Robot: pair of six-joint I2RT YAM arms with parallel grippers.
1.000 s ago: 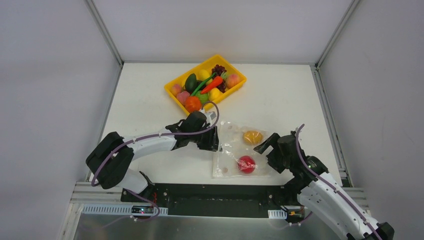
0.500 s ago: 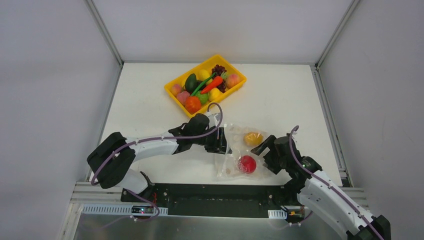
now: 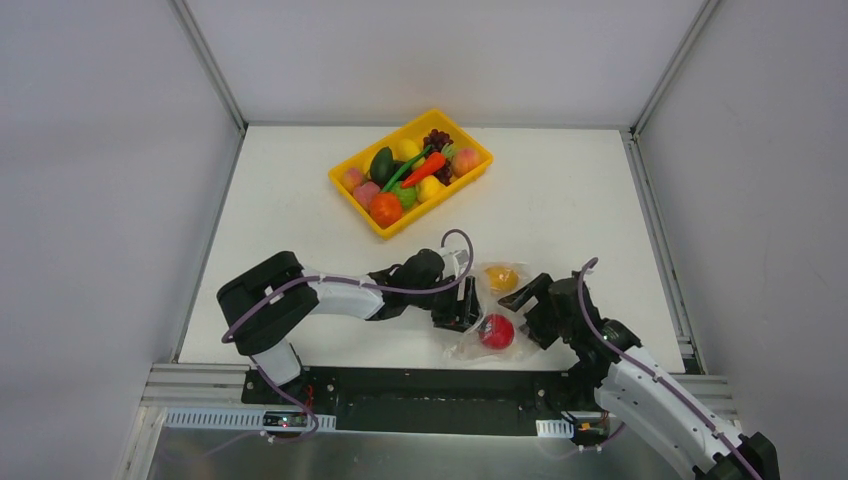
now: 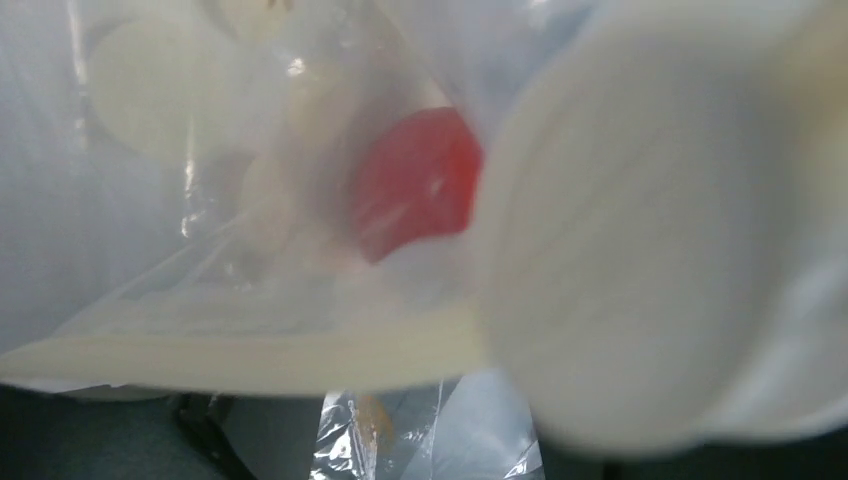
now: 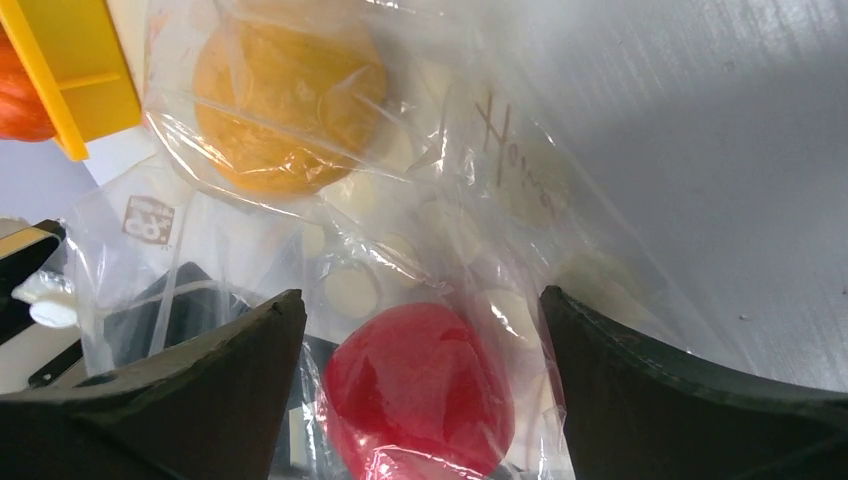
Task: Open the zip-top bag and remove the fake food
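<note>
The clear zip-top bag [image 3: 478,300] lies crumpled near the table's front edge. It holds a red ball [image 3: 495,331] and a yellow-orange fruit [image 3: 502,277]. My left gripper [image 3: 458,308] is at the bag's left edge and is partly open. The film drapes blurred over the left wrist view, with the red ball [image 4: 415,185] behind it. My right gripper [image 3: 522,314] is open at the bag's right side. In the right wrist view its jaws [image 5: 425,400] stand wide apart on either side of the bagged red ball [image 5: 420,395], with the yellow-orange fruit [image 5: 285,105] beyond.
A yellow tray [image 3: 441,200] at the back centre holds several fake fruits and vegetables and a dark purple grape bunch [image 3: 437,139]. Its corner shows in the right wrist view [image 5: 70,80]. Grey walls enclose the white table [image 3: 560,190] on three sides.
My left gripper has moved right and toward the front edge, bunching the bag's left side inward. My right gripper has moved closer, so its jaws now flank the red ball.
</note>
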